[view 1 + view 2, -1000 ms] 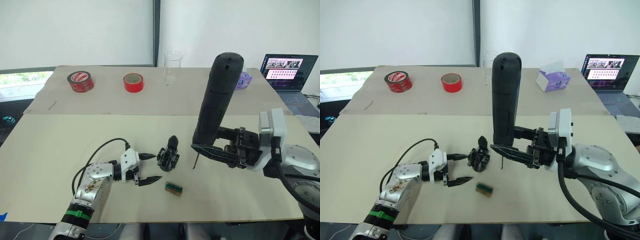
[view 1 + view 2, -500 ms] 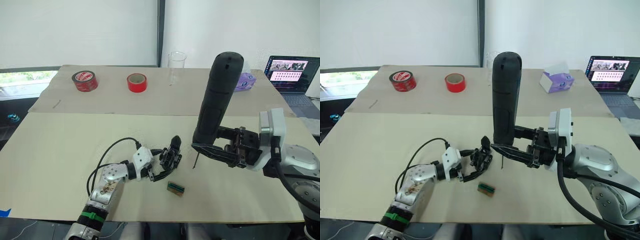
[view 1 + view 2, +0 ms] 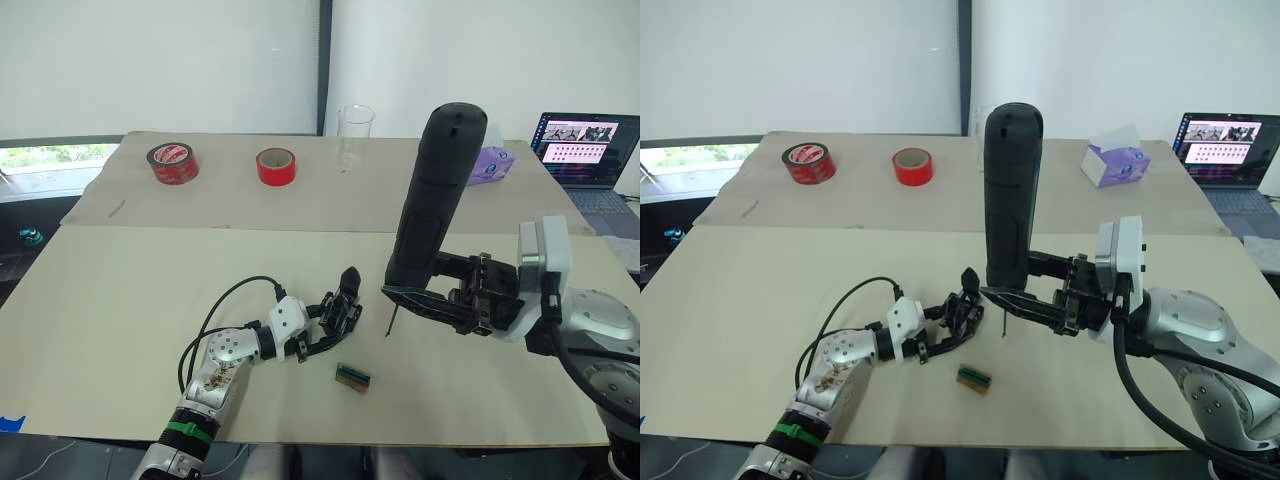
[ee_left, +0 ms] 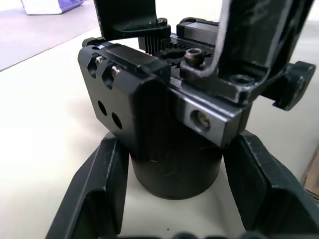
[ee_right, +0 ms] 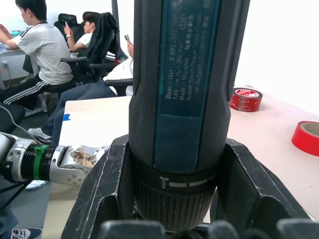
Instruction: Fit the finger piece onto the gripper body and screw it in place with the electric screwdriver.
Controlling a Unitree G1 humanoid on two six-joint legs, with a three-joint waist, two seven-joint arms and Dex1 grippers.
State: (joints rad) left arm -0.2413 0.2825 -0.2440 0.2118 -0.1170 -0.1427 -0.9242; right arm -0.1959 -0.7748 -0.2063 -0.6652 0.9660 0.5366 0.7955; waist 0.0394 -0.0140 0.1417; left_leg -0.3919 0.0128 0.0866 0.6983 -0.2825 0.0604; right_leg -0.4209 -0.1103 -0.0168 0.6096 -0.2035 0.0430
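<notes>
My left gripper (image 3: 325, 326) slid in around the gripper body (image 3: 343, 305), fingers spread either side; right gripper (image 3: 425, 303) pinches the electric screwdriver (image 3: 432, 195), ready.

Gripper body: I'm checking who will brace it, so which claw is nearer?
Left. The left claw straddles the gripper body; the right claw holds the electric screwdriver beside it.

1. The left gripper (image 3: 322, 325) reaches around the gripper body (image 3: 342, 309) well back from the table's (image 3: 120, 300) front edge.
2. The right gripper (image 3: 410, 299) clamps the electric screwdriver (image 3: 435, 195) upright, bit down.
3. A small green-and-brown block (image 3: 351, 376) lies nearer the front edge.
</notes>
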